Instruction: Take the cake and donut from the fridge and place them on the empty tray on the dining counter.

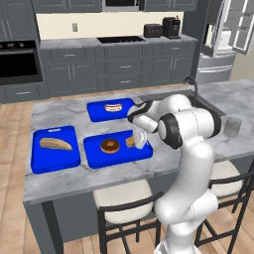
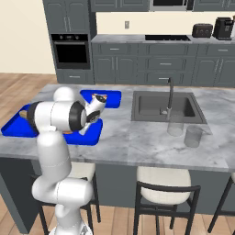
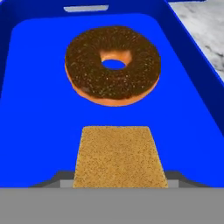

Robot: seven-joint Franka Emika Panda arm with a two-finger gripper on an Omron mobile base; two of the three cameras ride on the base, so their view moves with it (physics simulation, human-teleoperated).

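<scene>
The gripper (image 1: 138,140) pinches the cake (image 3: 119,156) low over the blue tray (image 3: 39,118), just beside the donut (image 3: 113,63). Lower gently, release flat, clear of the donut.

Both base cameras looked forward and down from behind the arm, left and right, sharing the marble worktop (image 1: 64,182). The hand camera hung close over the blue tray (image 3: 35,131).

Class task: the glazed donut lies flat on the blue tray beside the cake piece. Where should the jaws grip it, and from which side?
Grip the donut from above, jaws spanning one side of the ring, one through the hole. It lies flat on the tray, so the hole opens upward.
</scene>
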